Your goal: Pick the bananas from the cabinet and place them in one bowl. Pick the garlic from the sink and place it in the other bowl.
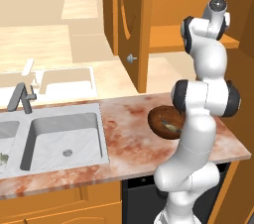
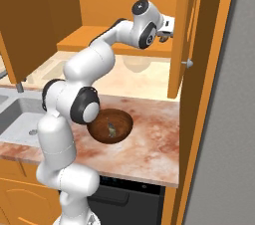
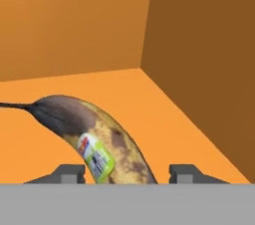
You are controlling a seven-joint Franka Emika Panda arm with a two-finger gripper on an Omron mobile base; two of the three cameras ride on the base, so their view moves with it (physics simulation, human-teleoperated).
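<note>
Two dark finger tips of the gripper point(image 3: 127, 173) stand apart on either side of the bananas point(image 3: 102, 142), which lie on the cabinet point(image 3: 164, 114) shelf near its back right corner; whether the tips touch the fruit cannot be told. A green sticker point(image 3: 95, 158) shows on the peel. On the counter point(image 1: 129, 134) a brown bowl point(image 2: 110, 125) sits about midway from front to back, holding something small, perhaps another banana. A pale lump, possibly the garlic point(image 1: 3, 158), lies in the left basin of the sink point(image 1: 62, 136).
</note>
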